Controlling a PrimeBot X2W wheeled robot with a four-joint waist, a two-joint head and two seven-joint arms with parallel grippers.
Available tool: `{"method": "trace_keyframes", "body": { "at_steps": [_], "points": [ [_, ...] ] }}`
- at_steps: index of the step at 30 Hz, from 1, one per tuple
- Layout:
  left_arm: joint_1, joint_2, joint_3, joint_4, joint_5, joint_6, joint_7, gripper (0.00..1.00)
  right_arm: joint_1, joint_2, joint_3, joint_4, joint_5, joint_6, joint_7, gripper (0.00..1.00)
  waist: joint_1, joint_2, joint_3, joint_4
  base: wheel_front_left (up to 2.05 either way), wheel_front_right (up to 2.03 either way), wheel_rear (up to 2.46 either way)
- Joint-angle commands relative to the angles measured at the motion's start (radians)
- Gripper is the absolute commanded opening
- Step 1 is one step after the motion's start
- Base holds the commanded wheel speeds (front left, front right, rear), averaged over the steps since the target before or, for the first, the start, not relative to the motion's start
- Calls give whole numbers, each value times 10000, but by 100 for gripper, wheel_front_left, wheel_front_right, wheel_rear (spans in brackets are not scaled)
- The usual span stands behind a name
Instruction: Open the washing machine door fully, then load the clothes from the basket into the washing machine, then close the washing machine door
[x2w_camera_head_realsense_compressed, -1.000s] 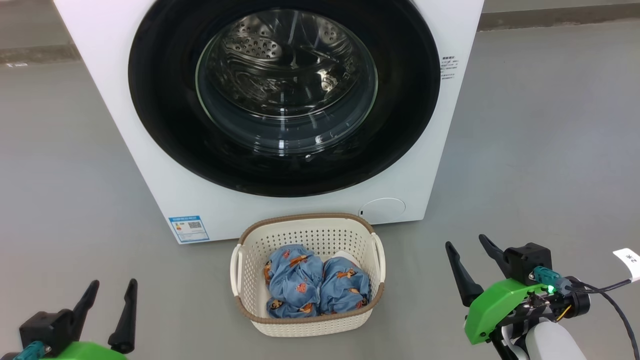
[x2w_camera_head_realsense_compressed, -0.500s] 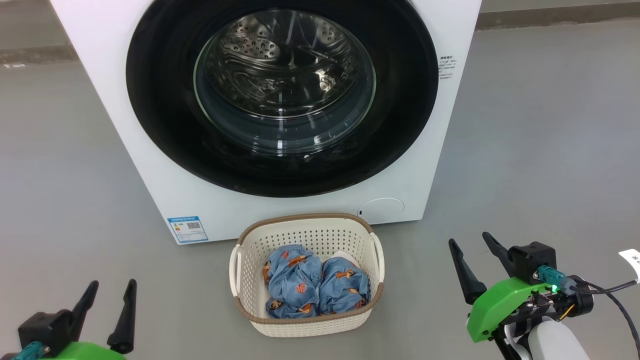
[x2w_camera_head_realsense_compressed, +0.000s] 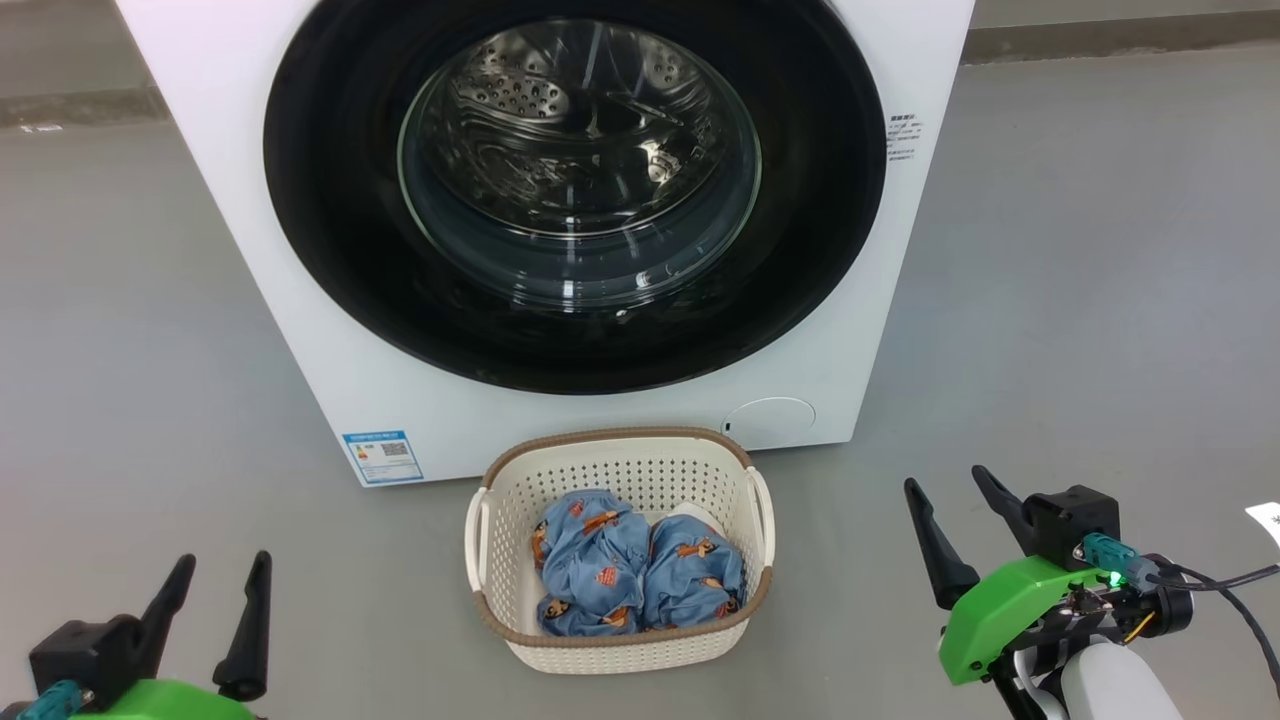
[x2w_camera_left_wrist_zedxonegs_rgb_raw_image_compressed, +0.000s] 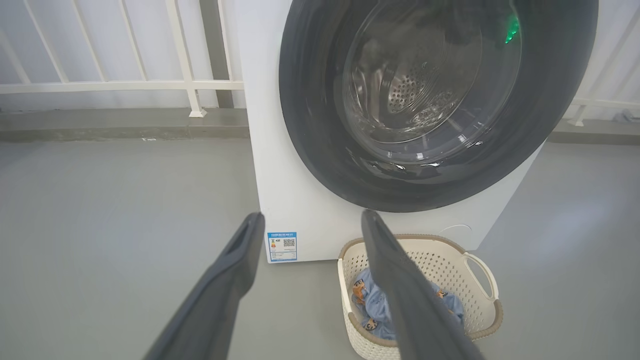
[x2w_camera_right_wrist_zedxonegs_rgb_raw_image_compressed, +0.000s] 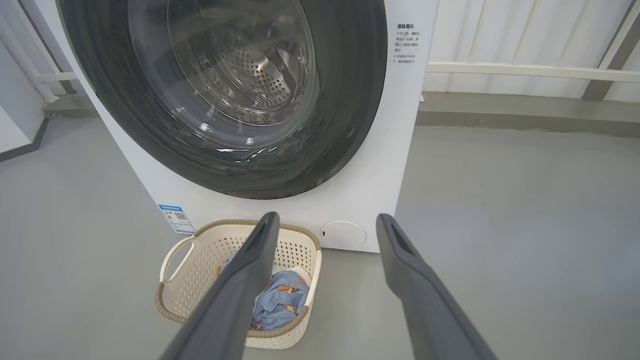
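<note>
1. While the washing machine door (x2w_camera_head_realsense_compressed: 575, 185) stands shut and flush against the front of the washing machine (x2w_camera_head_realsense_compressed: 450, 420), the first step of the task is not yet begun; the steel drum is seen through the glass bowl.
2. Change over the last second: the whole head view has slid slightly sideways, with machine, basket and floor (x2w_camera_head_realsense_compressed: 1050, 300) moving together; this is a movement of the camera (probably the robot settling its stance), not of the things.
3. Left gripper (x2w_camera_head_realsense_compressed: 224, 560): low at the left of the head view; fingers spread wide, nothing between them; it is over bare floor, well apart from the basket (x2w_camera_head_realsense_compressed: 620, 645); its position is practically unaltered.
4. Right gripper (x2w_camera_head_realsense_compressed: 945, 478): low at the right; fingers likewise spread wide and empty; it has crept a little sideways in the view, yet it is well apart from both basket and door.
5. The clothes (x2w_camera_head_realsense_compressed: 640, 580): two blue bundles lying side by side in the basket; the basket stands on the floor just in front of the machine, below the door; neither has been disturbed.
6. Meaning for the task: no step is complete; this is judged to be the approach; the door must be swung fully open first; where its catch or grip sits cannot be told.
</note>
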Motion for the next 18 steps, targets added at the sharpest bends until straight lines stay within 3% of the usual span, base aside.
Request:
{"method": "trace_keyframes", "body": {
  "at_steps": [1,18],
  "points": [
    [-372,288,373,-307,-184,-27,-136,100,-325,8,207,-216,-16,-11,-137,100,0,-1,-4,21,0,0,0],
    [-404,400,437,-316,-389,-27,-136,100,-322,8,215,-206,-25,-11,-236,100,0,-1,35,63,0,0,0]
  ]
}}
